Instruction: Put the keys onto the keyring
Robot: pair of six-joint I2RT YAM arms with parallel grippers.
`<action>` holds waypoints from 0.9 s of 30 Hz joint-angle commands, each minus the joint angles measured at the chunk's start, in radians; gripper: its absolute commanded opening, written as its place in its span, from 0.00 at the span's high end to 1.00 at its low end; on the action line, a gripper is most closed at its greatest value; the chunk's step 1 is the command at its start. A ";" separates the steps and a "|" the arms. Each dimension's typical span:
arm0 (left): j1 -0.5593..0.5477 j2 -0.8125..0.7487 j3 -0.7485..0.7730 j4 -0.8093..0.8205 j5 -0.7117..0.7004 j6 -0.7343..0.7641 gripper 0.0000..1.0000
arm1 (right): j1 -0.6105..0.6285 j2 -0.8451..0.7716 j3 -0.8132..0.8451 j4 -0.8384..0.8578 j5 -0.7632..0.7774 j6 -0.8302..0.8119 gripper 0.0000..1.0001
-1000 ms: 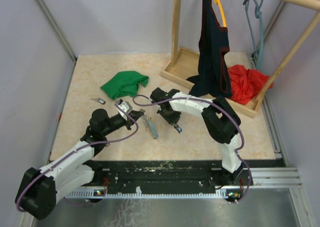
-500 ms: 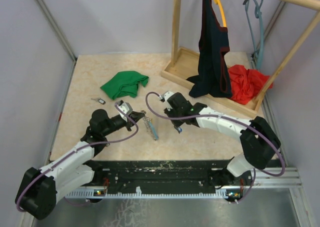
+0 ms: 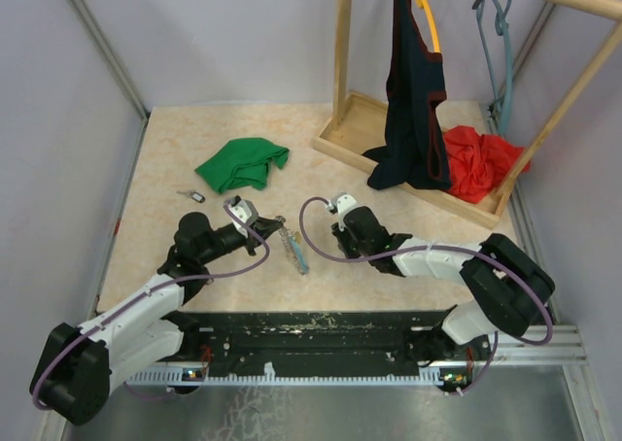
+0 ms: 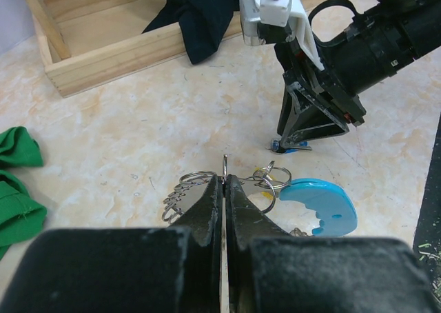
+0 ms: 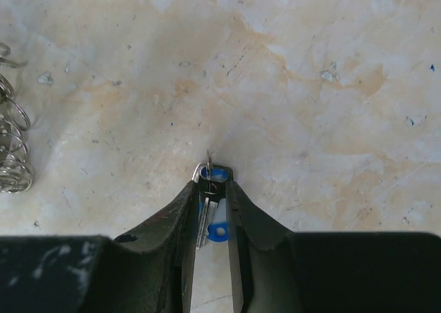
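The keyring (image 3: 293, 248) hangs from my left gripper as coiled silver rings (image 4: 180, 194) with a light blue tag (image 4: 318, 204) and a yellow-headed key (image 4: 264, 174) on it. My left gripper (image 4: 225, 178) is shut on one thin upright ring of it, well above the table. Just to the right, my right gripper (image 5: 212, 180) points down at the table, its jaws closing on a blue-headed key (image 5: 215, 176). The key's blade runs up between the fingers. In the left wrist view the right gripper (image 4: 292, 143) touches down beside the keyring. Another small key (image 3: 191, 195) lies far left.
A crumpled green cloth (image 3: 243, 162) lies behind the left arm. A wooden rack base (image 3: 362, 130) stands at the back right, with a dark garment (image 3: 413, 91) hanging over it and a red cloth (image 3: 478, 159) on it. Grey walls close in both sides.
The right arm has stretched out low to the right, and its wrist has slid slightly toward the front over the blue key. The left arm and the keyring have stayed put.
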State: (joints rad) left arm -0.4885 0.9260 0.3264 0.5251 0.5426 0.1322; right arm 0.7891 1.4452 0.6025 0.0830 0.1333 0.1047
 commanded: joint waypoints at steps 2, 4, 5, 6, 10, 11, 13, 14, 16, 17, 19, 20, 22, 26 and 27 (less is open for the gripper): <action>-0.002 0.000 -0.009 0.045 0.025 0.006 1.00 | -0.005 -0.032 -0.021 0.196 0.015 0.020 0.78; -0.003 0.001 -0.009 0.046 0.026 0.006 1.00 | -0.005 -0.023 -0.021 0.195 0.016 0.021 0.78; -0.002 0.003 -0.008 0.046 0.026 0.007 1.00 | -0.005 -0.019 -0.021 0.195 0.016 0.021 0.79; -0.002 0.004 -0.007 0.046 0.028 0.006 1.00 | -0.004 -0.013 -0.020 0.193 0.014 0.022 0.79; -0.003 0.005 -0.007 0.046 0.029 0.007 1.00 | -0.005 0.007 -0.017 0.191 0.005 0.026 0.81; -0.003 0.004 -0.007 0.046 0.028 0.006 1.00 | -0.005 0.012 -0.017 0.190 0.003 0.027 0.81; -0.002 0.004 -0.007 0.046 0.031 0.006 0.99 | -0.005 0.022 -0.014 0.183 0.002 0.031 0.82; -0.003 0.004 -0.008 0.046 0.030 0.006 0.99 | -0.005 0.027 -0.012 0.179 0.002 0.032 0.82; -0.003 0.004 -0.007 0.046 0.030 0.004 0.99 | -0.005 0.033 -0.012 0.176 -0.001 0.032 0.82; -0.002 0.005 -0.007 0.047 0.030 0.004 0.99 | -0.005 0.035 -0.011 0.174 0.000 0.032 0.82; -0.003 0.006 -0.006 0.047 0.032 0.003 0.99 | -0.005 0.043 -0.010 0.172 0.000 0.033 0.83; -0.002 0.007 -0.006 0.047 0.032 0.003 0.99 | -0.005 0.046 -0.010 0.173 -0.001 0.034 0.83; -0.003 0.008 -0.006 0.046 0.033 0.003 0.99 | -0.005 0.054 -0.009 0.175 -0.004 0.033 0.84; -0.004 0.007 -0.006 0.047 0.035 0.003 0.99 | -0.005 0.069 -0.005 0.177 -0.005 0.033 0.85; -0.003 0.007 -0.006 0.047 0.034 0.004 0.99 | -0.005 0.072 -0.006 0.177 -0.004 0.034 0.86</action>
State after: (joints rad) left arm -0.4885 0.9325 0.3264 0.5350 0.5545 0.1322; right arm 0.7887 1.5074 0.5823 0.2165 0.1326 0.1272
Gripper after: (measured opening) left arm 0.012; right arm 0.152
